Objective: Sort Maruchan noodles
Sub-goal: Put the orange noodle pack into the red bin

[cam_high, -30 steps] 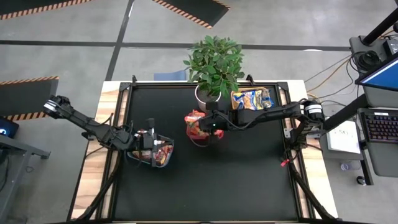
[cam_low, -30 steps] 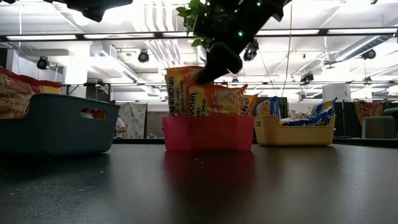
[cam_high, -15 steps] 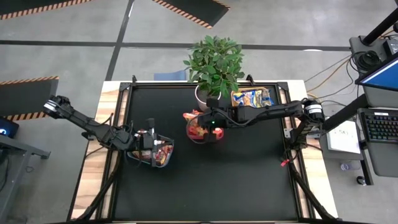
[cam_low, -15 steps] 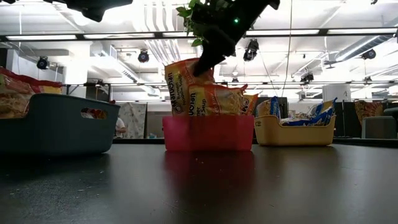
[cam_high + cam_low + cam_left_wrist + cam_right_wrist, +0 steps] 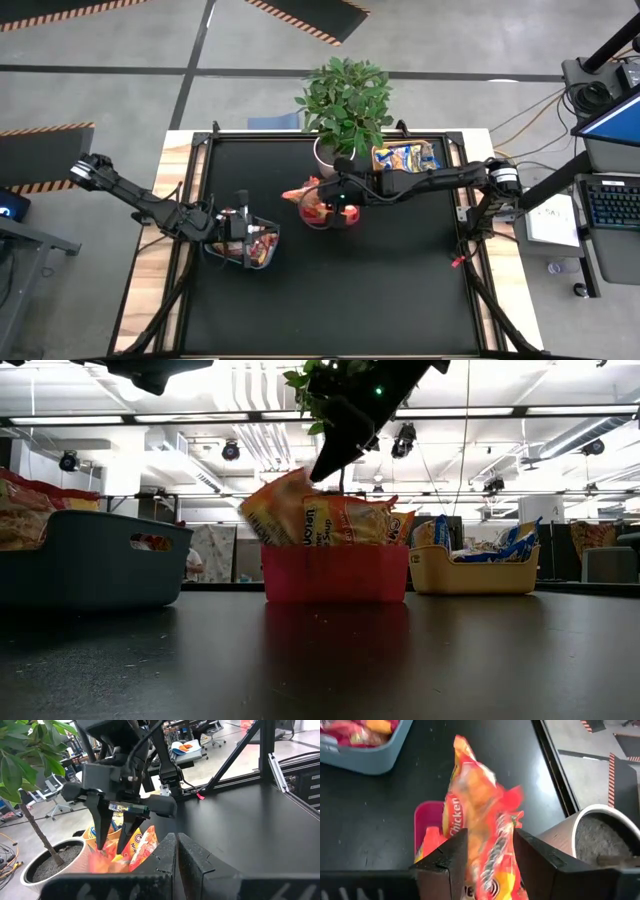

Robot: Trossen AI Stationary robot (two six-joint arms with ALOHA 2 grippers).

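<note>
One orange crinkly plastic noodle packet [image 5: 272, 510] is the thing to watch. It sits at the left end of the small red plastic bin [image 5: 335, 585], in the middle of the black table [image 5: 400, 290]. It tips to the side, and its top corner pokes out past the bin wall.

The right gripper [image 5: 328, 460] hangs just over it. Its two dark fingers [image 5: 445, 862] stand apart, so this claw is open. The packet stands loose between them and is not pinched. It looks like the drop is only half done.

What could go wrong? The packet could flop over the wall and land on the table. The red bin is already stuffed with other orange packets [image 5: 355, 520], so there is little room for it to slide down. A finger could also snag the crinkly plastic when the arm lifts, and drag the packet back out. A bump could shove the light bin along the smooth table too.

The left gripper [image 5: 175, 850] waits over the grey-blue plastic bin [image 5: 90, 570] on the left, with its fingers closed on nothing. More packets lie in that bin. Blue-and-yellow packets [image 5: 490, 540] fill the yellow plastic bin [image 5: 475, 575] at the back.
</note>
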